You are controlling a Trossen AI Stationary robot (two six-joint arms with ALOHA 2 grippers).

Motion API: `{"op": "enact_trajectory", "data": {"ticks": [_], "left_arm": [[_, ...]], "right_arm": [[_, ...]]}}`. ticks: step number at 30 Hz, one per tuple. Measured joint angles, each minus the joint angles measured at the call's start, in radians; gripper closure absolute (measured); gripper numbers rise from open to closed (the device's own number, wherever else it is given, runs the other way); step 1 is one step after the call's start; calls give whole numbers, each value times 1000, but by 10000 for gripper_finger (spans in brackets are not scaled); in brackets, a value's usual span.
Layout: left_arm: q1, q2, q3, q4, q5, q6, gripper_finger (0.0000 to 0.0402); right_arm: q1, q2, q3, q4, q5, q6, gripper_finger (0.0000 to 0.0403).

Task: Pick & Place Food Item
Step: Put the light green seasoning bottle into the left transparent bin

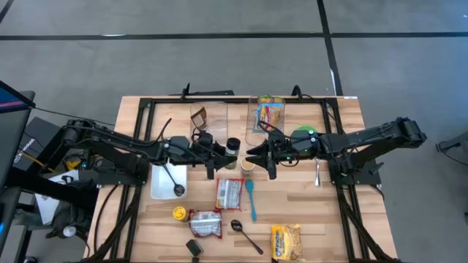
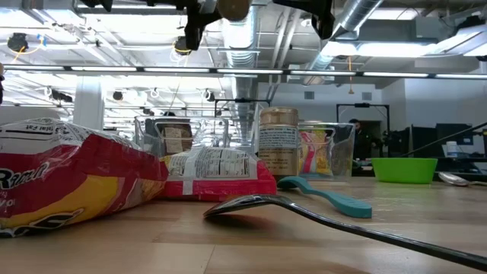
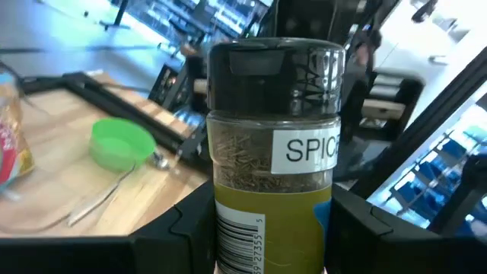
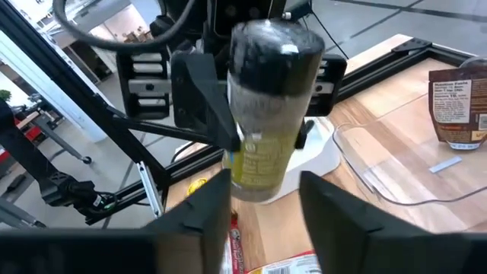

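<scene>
Spoon (image 2: 304,209) and a red-and-yellow bag (image 2: 68,179) lie closest in the low view, with a teal spoon (image 2: 327,196) and a red-and-white packet (image 2: 217,173) just behind them on the table (image 1: 314,212). Above the table's middle the two arms meet. The left gripper (image 3: 270,221) holds a spice jar (image 3: 274,152) upright, its dark fingers (image 3: 190,224) pressed against the jar's yellow-labelled lower half on both sides (black cap on top, dried herbs showing through the clear band). The right gripper (image 4: 262,198) faces it from the other side; its fingers (image 4: 202,209) stand slightly apart, just short of the jar, and do not touch it. From above, the jar (image 1: 232,146) sits between the two grippers, near a small cup (image 1: 248,166).

At the far edge stand two clear bins: the left bin (image 1: 208,117) holds a brown packet, the right bin (image 1: 268,117) a bright snack bag. A green bowl (image 1: 303,134) lies to the right, partly under the right arm, with a metal spoon (image 1: 317,174) near it. A white tray (image 1: 159,186) on the left carries a black ladle (image 1: 174,183). Along the near edge lie a yellow lid (image 1: 179,212), a grey-and-red packet (image 1: 205,223), a black spoon (image 1: 245,234), a yellow bag (image 1: 286,242) and a small black object (image 1: 194,248)
</scene>
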Motion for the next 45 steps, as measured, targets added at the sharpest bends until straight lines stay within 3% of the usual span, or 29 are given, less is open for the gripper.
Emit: {"op": "enact_trajectory", "data": {"ticks": [4,9,14,20,26,45], "left_arm": [[5,0,0,38,-44,0,233],[5,0,0,74,-100,2,233],[5,0,0,81,-100,1,233],[5,0,0,77,-92,0,233],[5,0,0,70,-84,-1,233],[5,0,0,73,-84,-1,233]], "right_arm": [[0,14,1,24,2,-5,195],[-1,58,1,69,2,-5,172],[-1,109,1,166,2,10,170],[-29,140,1,165,-12,104,170],[-40,140,1,215,-96,81,170],[-76,140,1,217,-101,85,157]]}}
